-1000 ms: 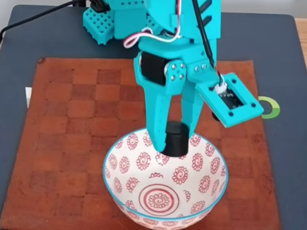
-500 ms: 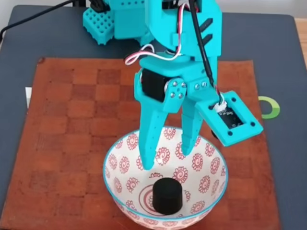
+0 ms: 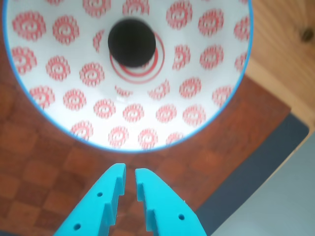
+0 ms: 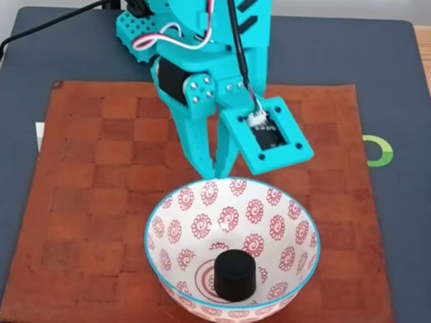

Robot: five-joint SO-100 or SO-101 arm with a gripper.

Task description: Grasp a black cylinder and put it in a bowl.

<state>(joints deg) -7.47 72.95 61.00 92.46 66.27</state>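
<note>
The black cylinder (image 4: 235, 274) stands upright on its flat base at the bottom of the bowl (image 4: 156, 235), resting on the red concentric rings slightly off centre; by this placement the task appears complete. The gripper (image 4: 214, 171) hangs above the checkered mat (image 4: 87, 202), just beyond the far rim of the bowl, and carries nothing. Its fingers are drawn close together with only a narrow slit between the tips, and nothing sits in that slit. Handling judgement: the cylinder looks rigid, light and matte, so it should not deform under pressure and should offer fair friction; its curved side wall is the place to take hold, with the fingers set on opposite sides at mid height, since a pinch near the top edge could let it tip or squirt out. The bowl looks like glazed ceramic, hard, slick and breakable, so any contact with its rim calls for care. View comparison: the wrist view looks straight down past the gripper (image 3: 127, 173) and shows the cylinder (image 3: 132, 43) as a plain black disc over the ring pattern, the bowl (image 3: 216, 113) wall, and a wooden surface (image 3: 285, 44) past the mat edge; it gives no reading of the cylinder's height. The fixed view shows the cylinder's side wall, the arm structure, and the dark pad (image 4: 377, 67) beneath the mat.
</note>
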